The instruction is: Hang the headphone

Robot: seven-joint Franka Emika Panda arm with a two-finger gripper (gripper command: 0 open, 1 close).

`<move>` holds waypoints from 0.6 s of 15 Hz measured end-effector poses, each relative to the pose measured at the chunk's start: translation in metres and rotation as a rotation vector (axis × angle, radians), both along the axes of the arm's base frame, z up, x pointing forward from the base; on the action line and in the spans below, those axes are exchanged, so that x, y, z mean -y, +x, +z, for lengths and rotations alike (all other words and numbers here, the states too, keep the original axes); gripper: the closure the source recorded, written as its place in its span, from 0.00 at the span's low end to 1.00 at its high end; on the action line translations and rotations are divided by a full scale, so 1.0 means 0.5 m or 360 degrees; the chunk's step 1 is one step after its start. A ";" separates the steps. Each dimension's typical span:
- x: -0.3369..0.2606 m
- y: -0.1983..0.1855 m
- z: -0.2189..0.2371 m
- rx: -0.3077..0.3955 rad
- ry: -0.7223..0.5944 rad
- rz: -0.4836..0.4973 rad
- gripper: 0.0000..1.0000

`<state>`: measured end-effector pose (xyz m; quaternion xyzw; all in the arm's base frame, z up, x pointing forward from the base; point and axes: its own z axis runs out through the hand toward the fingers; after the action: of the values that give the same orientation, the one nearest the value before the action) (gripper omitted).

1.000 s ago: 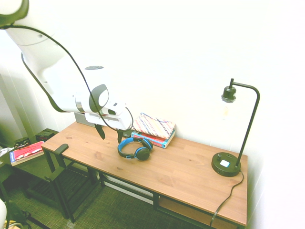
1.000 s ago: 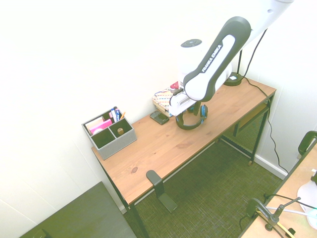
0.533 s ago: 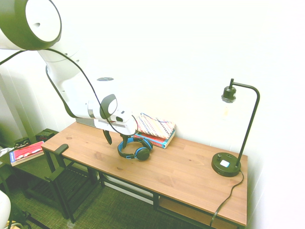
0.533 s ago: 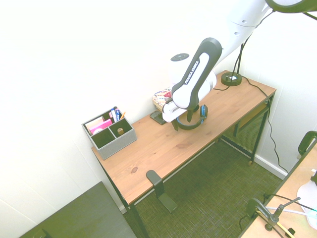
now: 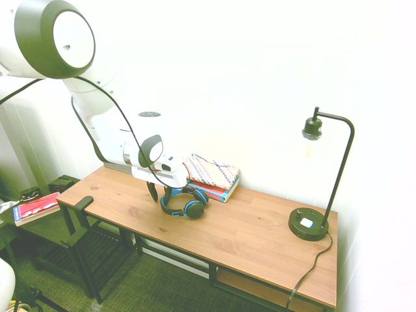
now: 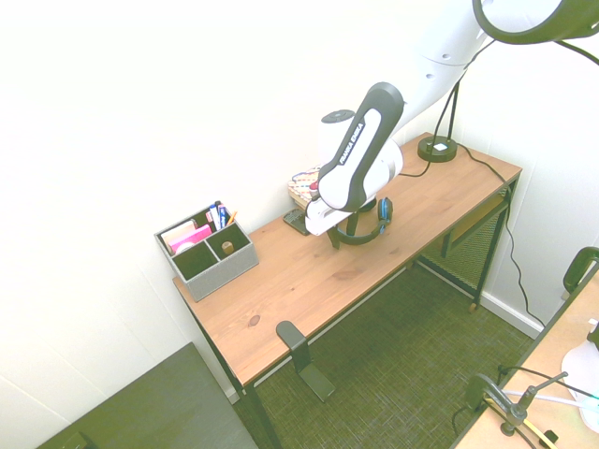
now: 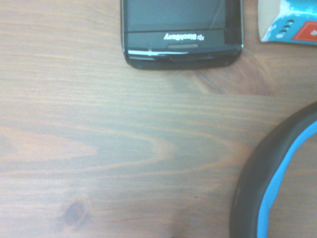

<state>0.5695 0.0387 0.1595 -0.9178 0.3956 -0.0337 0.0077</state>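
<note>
Wooden desk (image 5: 253, 227) below, the parted jaws of the gripper (image 5: 160, 194) appear to straddle one side of the headphone's (image 5: 194, 208) band.

From my side, the widest lane is the bare desktop (image 5: 253, 224) between the headphones (image 5: 184, 205) and the lamp (image 5: 308, 224) — I see nothing standing there. Behind the headphones, the stacked books (image 5: 212, 179) block me, and the phone (image 6: 296, 221) lies just beside them. Toward the other end, wood runs open until the grey organizer (image 6: 215, 267) — its walls rise off the tabletop.
</note>
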 end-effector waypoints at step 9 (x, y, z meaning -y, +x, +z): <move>0.016 0.003 0.006 0.0008 0.0009 -0.0038 1.00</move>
<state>0.5711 0.0308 0.1624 -0.9128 0.4067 -0.0349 0.0110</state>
